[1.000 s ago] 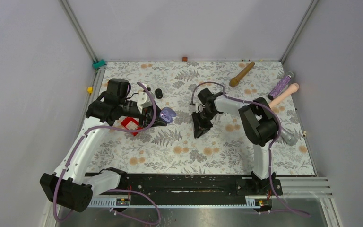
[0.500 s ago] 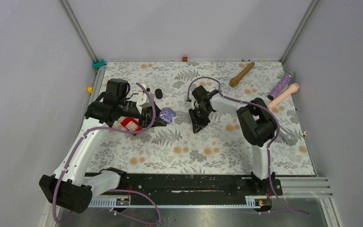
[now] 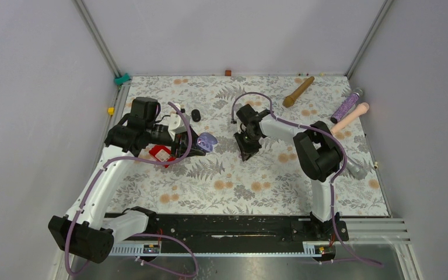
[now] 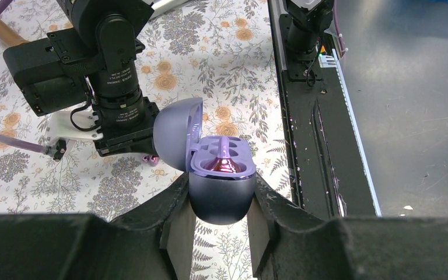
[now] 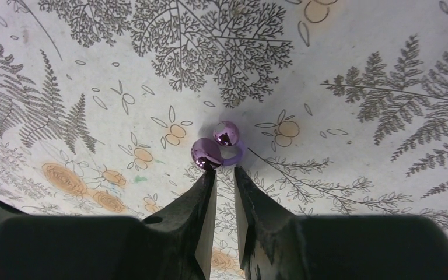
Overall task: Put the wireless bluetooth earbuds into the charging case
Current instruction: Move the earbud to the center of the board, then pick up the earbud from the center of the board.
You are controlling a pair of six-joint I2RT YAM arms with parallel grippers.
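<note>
My left gripper point(image 4: 220, 188) is shut on the dark base of a purple charging case point(image 4: 219, 201) and holds it above the table with its lid open. One glossy purple earbud point(image 4: 224, 163) sits in a socket of the case. From above, the case point(image 3: 208, 140) is at centre left, with the left gripper point(image 3: 200, 148) to the left of it. A second purple earbud point(image 5: 208, 154) lies on the floral table. It touches the tips of my right gripper point(image 5: 224, 172), whose jaws stand narrowly open with only table in the gap. The right gripper point(image 3: 245, 153) points down, just right of the case.
A red tray point(image 3: 162, 153) lies under the left arm. A small black object point(image 3: 196, 115) sits behind the case. A wooden handle point(image 3: 298, 91), a glittery purple stick point(image 3: 348, 104) and a pink stick point(image 3: 350, 116) lie at the back right. The black rail point(image 4: 315, 116) runs along the near edge.
The right gripper has shifted a little back and to the left, towards the case. The left gripper and case have stayed put.
</note>
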